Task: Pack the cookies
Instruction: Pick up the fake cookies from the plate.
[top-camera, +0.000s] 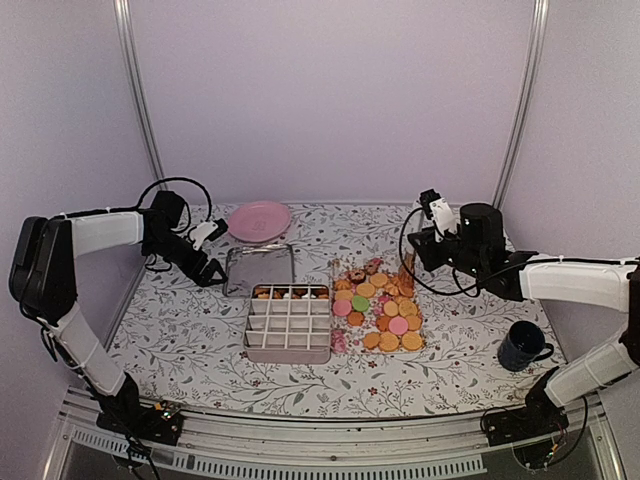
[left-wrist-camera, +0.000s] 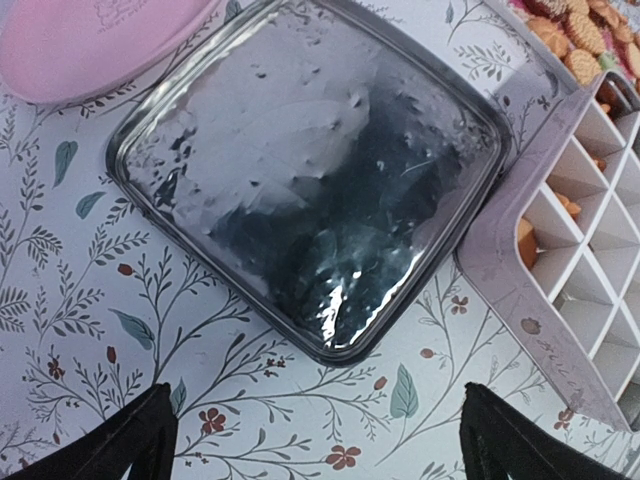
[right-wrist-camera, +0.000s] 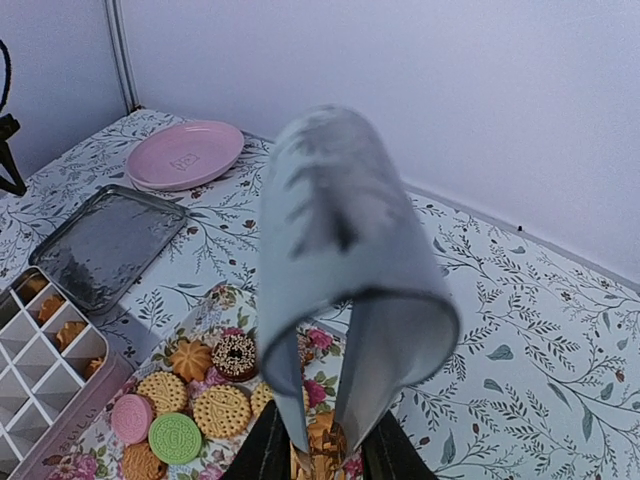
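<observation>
- Dark blue mug (top-camera: 522, 346): one, standing upright at the near right of the flower-printed tablecloth (top-camera: 180, 330). It is well apart from everything else.
- Lilac box with a white grid of cells (top-camera: 288, 356): one, near the centre. Only its far row holds cookies. Open cloth lies to its left and along the near edge.
- Flower-patterned rectangular tray (top-camera: 337, 342): one, its left edge just beside the box's right wall. A band of open cloth lies between it and the mug.
- Small round cookies (top-camera: 389, 341): most lie flat on the tray, packed edge to edge.
  - Most are golden-orange, too many and too small to count surely.
  - Among them are two pink (top-camera: 398, 325), one green (top-camera: 360, 302) and two dark doughnut-like pieces (right-wrist-camera: 236, 354).
- Right gripper (right-wrist-camera: 322, 455): it hangs over the tray's far end. Its fingers are clamped on the lower ends of a pale grey curled sheet (right-wrist-camera: 340, 230), with something golden-brown between them that I cannot identify.
- Shiny square metal lid (top-camera: 260, 270): one, lying flat, its near edge against the box's far rim.
- Left gripper (left-wrist-camera: 320, 450): it hovers just left of the lid, fingers spread wide with nothing between them.
- Round pink plate (top-camera: 260, 220): one, just beyond the lid, close to the back wall.
</observation>
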